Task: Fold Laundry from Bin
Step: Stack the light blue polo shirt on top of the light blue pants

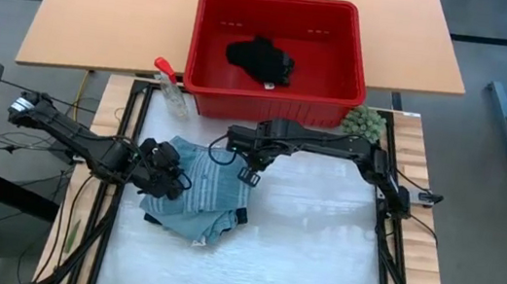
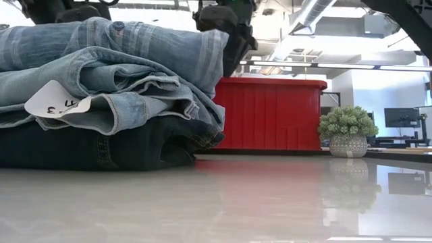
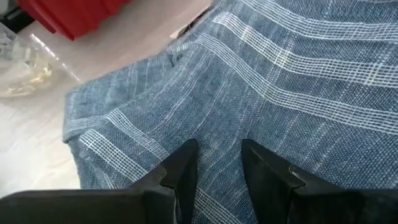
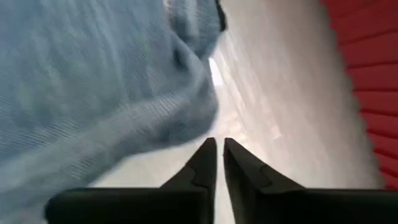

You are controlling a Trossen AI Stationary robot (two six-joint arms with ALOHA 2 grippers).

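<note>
The laundry lies in a folded pile on the white table top. A blue-white striped shirt [image 1: 218, 185] is on top, light blue jeans [image 2: 101, 88] lie under it, and a dark navy piece [image 2: 101, 145] is at the bottom. A small black piece [image 1: 259, 59] lies inside the red bin [image 1: 269, 100] at the far side. My left gripper [image 3: 217, 165] is over the shirt's left part, slanting down. My right gripper [image 4: 217, 144] points down at the bare table just off the pile's right edge, shut with nothing between its fingers. My left gripper's fingertips [image 3: 186, 163] stand right at the striped shirt's top surface [image 3: 219, 134], coming from the table's left and slanting down. Whether they touch the cloth I cannot tell, nor whether they hold any of it.
A clear spray bottle with a red trigger [image 1: 172, 87] stands by the bin's near left corner. A small green plant in a pot [image 1: 362, 124] stands at its near right corner. Bare table top [image 1: 318, 249] lies to the right of and nearer than the pile.
</note>
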